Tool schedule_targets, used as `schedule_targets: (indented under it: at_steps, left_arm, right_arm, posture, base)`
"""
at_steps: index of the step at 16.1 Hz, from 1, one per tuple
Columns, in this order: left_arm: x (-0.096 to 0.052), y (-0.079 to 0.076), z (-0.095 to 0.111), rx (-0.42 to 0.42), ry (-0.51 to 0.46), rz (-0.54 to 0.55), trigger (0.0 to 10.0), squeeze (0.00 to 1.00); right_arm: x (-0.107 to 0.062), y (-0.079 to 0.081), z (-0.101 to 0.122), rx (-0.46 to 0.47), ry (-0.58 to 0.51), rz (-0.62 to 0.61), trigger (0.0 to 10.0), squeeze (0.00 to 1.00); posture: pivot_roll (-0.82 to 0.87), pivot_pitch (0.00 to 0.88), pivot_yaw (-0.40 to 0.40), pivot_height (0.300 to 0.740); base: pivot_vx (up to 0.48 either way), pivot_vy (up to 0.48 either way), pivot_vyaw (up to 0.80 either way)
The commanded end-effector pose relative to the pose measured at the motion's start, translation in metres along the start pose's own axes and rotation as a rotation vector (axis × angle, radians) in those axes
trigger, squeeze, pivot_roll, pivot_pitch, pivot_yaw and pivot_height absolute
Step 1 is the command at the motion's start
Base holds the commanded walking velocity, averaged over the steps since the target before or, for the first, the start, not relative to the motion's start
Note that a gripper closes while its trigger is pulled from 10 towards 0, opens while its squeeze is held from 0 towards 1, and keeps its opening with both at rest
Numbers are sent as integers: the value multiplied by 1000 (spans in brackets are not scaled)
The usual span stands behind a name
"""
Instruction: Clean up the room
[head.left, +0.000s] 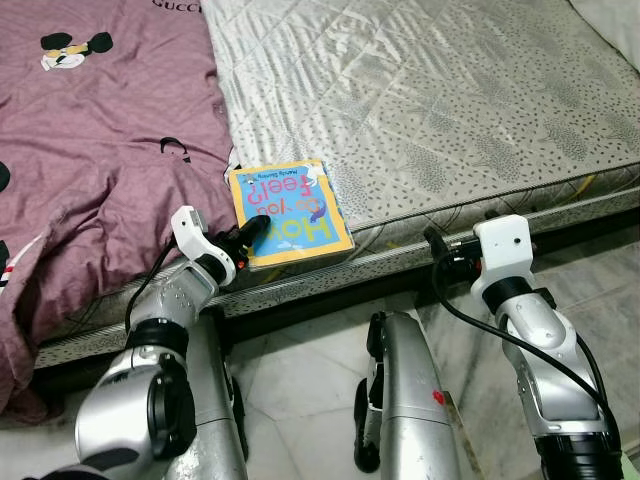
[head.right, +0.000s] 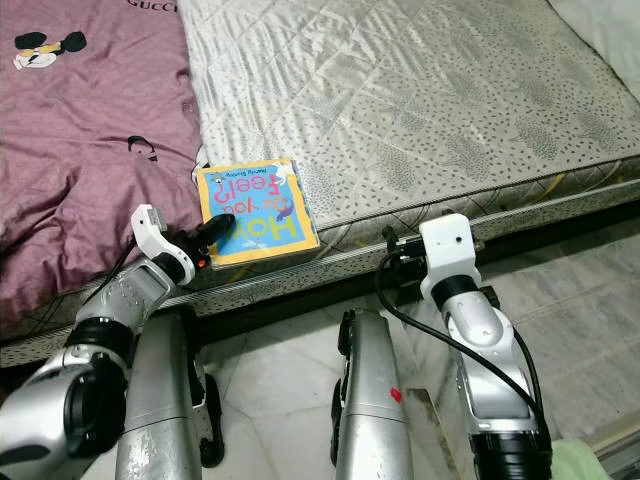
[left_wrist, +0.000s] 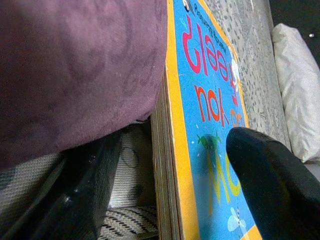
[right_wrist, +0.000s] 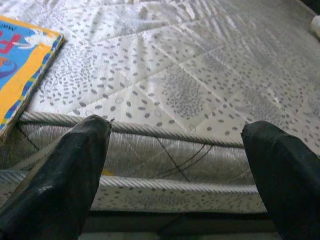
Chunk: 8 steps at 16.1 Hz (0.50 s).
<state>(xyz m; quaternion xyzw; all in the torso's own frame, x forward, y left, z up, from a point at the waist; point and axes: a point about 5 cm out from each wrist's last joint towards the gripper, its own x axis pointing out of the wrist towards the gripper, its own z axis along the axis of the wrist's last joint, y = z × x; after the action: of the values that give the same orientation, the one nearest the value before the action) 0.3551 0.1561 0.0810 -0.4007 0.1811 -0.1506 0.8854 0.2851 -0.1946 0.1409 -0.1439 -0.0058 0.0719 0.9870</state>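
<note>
A thick square board book with a yellow border and a blue cover bearing pink and yellow lettering (head.left: 289, 211) lies flat near the front edge of the grey patterned quilted mattress (head.left: 450, 110), left of centre in the head views, its left side just beside the rumpled mauve printed blanket (head.left: 90, 150) that covers the left of the bed. The left gripper (head.left: 243, 243) sits at the book's lower left corner with its jaws released and straddling it: in the left wrist view one black finger (left_wrist: 270, 180) rests over the cover while the other (left_wrist: 75, 200) lies low beside the stacked page edges, under the blanket's fold. The step in hand appears to be picking the book up; to do it well the lower finger should slide fully beneath the pages without snagging the blanket, and the jaws should close squarely across the thickness, deep enough that the heavy book does not pivot when lifted. The left arm reaches forward and up from the lower left, elbow bent, wrist angled toward the bed. The right gripper (right_wrist: 175, 170) hangs before the mattress edge, right of centre, jaws spread wide and holding nothing, its forearm raised upright from the lower right.
</note>
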Motion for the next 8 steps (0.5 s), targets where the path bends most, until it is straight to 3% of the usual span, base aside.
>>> schedule_targets:
  at_steps: [1, 2, 5, 8]
  left_arm:
    - [4, -1, -46, -96, 185, 13, 4863, 0]
    - [6, -5, -46, -102, 190, -3, 3255, 0]
    - [13, -17, -54, -88, 227, -33, 275, 0]
    - [18, -24, -57, -88, 237, -50, 0, 0]
  right_arm:
    - [-2, 0, -4, -1, 13, -4, 10000, 0]
    - [-1, 0, -4, -2, 10, -4, 10000, 0]
    - [0, 1, -3, -4, 6, -2, 10000, 0]
    - [1, 1, -3, -4, 3, -3, 10000, 0]
  posture:
    - [-248, 245, -77, 505]
    - [-247, 243, -77, 505]
    - [-247, 241, -75, 505]
    - [-247, 241, -73, 505]
  base:
    - [0, 0, 0]
    - [0, 0, 0]
    - [0, 0, 0]
    - [0, 0, 0]
